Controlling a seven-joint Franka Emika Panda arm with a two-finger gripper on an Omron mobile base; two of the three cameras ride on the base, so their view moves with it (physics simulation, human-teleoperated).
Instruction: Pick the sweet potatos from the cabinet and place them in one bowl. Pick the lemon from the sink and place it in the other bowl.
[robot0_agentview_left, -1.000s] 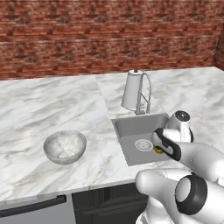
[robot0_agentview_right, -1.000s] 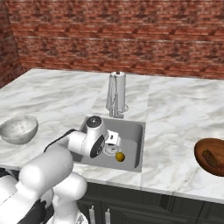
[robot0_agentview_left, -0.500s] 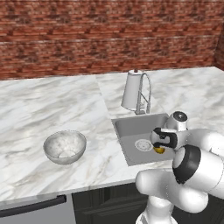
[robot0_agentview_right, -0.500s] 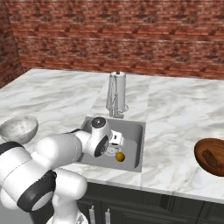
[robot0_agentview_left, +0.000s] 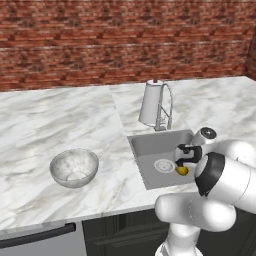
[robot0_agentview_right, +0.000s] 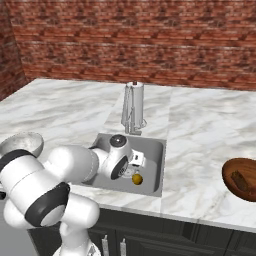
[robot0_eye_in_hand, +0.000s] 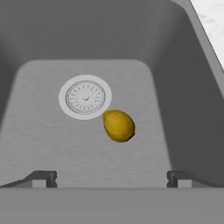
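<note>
We see the marble counter under a brick wall, and we take the sink set in it as our landmark. The sink is a grey basin; behind it stand the faucet and a paper towel roll. Our arm bends down into the sink from the front. To the sink's left on the counter sits the pale marbled bowl, well apart from it. To the sink's right sits the wooden bowl, with a dark reddish-brown piece inside that we cannot identify for sure. Our gripper hangs over the sink floor with its fingers spread wide apart, clamped on nothing. On the sink floor lies the white drain. The lemon lies on the sink floor, touching the drain's rim on the side toward the sink's right wall, and it lies ahead of the gap between our fingers, not between them.
</note>
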